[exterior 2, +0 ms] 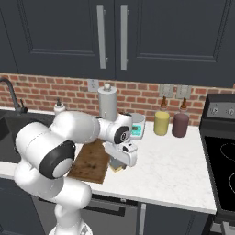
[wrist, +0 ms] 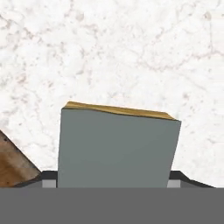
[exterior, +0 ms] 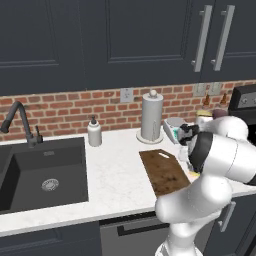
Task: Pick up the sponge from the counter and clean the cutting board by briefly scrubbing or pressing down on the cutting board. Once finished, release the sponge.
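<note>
- Pincer (exterior 2: 118,166): gripping sponge (wrist: 117,146), hovering over tabletop (wrist: 131,52) just right of board (exterior 2: 89,160).
- Step: carrying sponge.
- Next: shifting left, pressing onto board.

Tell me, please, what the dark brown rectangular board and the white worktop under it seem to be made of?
The dark brown cutting board looks like worn, matte wood: streaky, mottled grain. The white counter looks like polished stone, perhaps marble, given its faint veining; being rendered, neither is certain.

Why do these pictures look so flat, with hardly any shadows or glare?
They are rendered: in the left base view the counter is evenly lit; in the right base view the cutting board looks coarse and pixelated; in the hand view the sponge shows as a plain grey face, shadowless.
</note>
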